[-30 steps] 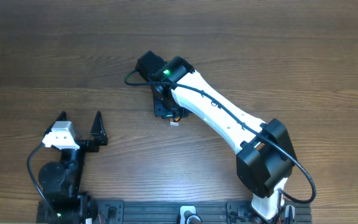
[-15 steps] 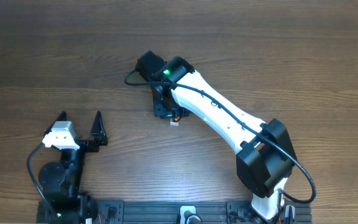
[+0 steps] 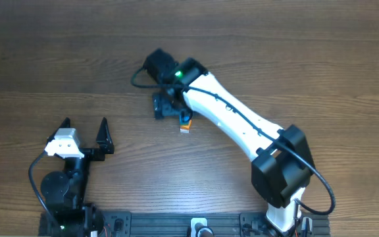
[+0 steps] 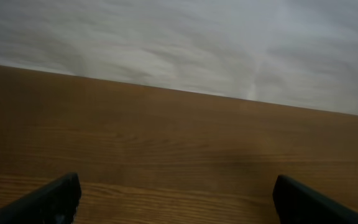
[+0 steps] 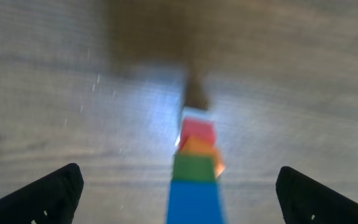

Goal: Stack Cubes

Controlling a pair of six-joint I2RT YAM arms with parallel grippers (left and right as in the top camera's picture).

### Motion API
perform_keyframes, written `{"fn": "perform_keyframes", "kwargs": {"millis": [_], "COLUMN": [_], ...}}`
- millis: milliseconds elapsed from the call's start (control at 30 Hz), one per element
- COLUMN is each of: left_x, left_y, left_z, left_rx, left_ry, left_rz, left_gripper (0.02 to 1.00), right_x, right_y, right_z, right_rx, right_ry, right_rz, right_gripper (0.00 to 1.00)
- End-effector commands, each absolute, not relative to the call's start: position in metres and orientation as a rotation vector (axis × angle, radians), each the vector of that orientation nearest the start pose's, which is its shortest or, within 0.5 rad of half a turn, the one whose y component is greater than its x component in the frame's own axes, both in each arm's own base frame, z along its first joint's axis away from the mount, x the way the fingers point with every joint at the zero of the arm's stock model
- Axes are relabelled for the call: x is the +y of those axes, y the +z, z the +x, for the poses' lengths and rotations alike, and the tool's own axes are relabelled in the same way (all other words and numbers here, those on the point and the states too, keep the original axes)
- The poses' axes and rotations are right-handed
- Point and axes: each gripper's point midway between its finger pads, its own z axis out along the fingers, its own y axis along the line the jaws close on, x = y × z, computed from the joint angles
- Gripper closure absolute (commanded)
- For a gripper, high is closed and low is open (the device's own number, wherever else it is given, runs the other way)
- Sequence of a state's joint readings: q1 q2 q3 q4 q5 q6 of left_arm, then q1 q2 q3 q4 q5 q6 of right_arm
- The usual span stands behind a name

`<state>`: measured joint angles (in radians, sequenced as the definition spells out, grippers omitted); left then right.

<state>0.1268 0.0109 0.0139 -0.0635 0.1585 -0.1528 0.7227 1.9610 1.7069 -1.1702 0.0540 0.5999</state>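
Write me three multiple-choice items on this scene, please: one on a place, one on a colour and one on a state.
1. Where does the cube stack stand on the table?
A. beside the left arm's base
B. near the middle, close by the right arm
C. at the right edge

2. Which colour is the stack's top cube?
A. red
B. blue
C. yellow

3. How do the jaws of the left gripper stand?
A. open, empty
B. shut on a cube
C. shut, empty

Key: 1 B, the top view shows cubes peeking out beside that arm's wrist; 2 B, the blue cube lies nearest the right wrist camera; 3 A, the jaws are wide apart with nothing between them.
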Motion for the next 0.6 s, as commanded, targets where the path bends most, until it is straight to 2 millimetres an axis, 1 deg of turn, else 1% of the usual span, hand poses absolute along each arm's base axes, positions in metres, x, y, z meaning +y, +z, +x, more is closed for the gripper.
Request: {"fn": "perform_keyframes", "kwargs": {"millis": [33,100,133,167,233,300,367,400,467,500,533,600], "left_x": [0.004,0.004,0.004,0.004,0.004,0.004,0.004,0.004,0.004,0.004,0.004,0.004], "left_y": [0.161,0.161,0.161,0.161,0.161,0.161,0.161,0.161,0.161,0.161,0.161,0.161], "left_z": [0.246,0.246,0.246,0.246,0.246,0.246,0.246,0.246,0.246,0.246,0.246,0.246], "left_rx": [1.627,1.627,1.627,1.626,1.627,1.626,1.627,1.626,1.626,1.626,1.626,1.626], "left_ry": [-0.140,-0.140,-0.140,-0.140,-0.140,-0.140,-0.140,-0.140,-0.140,-0.140,-0.140,-0.140], "left_rz": [-0.092,-0.092,-0.092,-0.092,-0.092,-0.092,-0.092,-0.092,-0.092,-0.092,-0.092,-0.092], "left_gripper": [0.018,0.018,0.018,0.018,0.018,0.018,0.018,0.018,0.018,0.018,0.018,0.018], "right_x": [0.218,0.193,0.175,0.157,0.111,0.072,0.040,0.028,0.013,0.010,0.009,0.013], "right_y": [0.143,0.157,0.165,0.171,0.179,0.182,0.181,0.180,0.179,0.180,0.181,0.183], "right_z": [0.375,0.397,0.408,0.416,0.433,0.444,0.447,0.447,0.446,0.446,0.446,0.447], "right_rx": [2.834,2.794,2.777,2.765,2.737,2.723,2.728,2.730,2.717,2.701,2.677,2.625], "right_ry": [-0.033,-0.041,-0.047,-0.050,-0.075,-0.112,-0.170,-0.212,-0.304,-0.327,-0.333,-0.287], "right_rz": [-0.124,-0.093,-0.051,0.000,0.111,0.158,0.155,0.131,0.073,0.060,0.061,0.067], "right_gripper": [0.007,0.009,0.007,0.009,0.009,0.009,0.007,0.007,0.007,0.007,0.007,0.007]}}
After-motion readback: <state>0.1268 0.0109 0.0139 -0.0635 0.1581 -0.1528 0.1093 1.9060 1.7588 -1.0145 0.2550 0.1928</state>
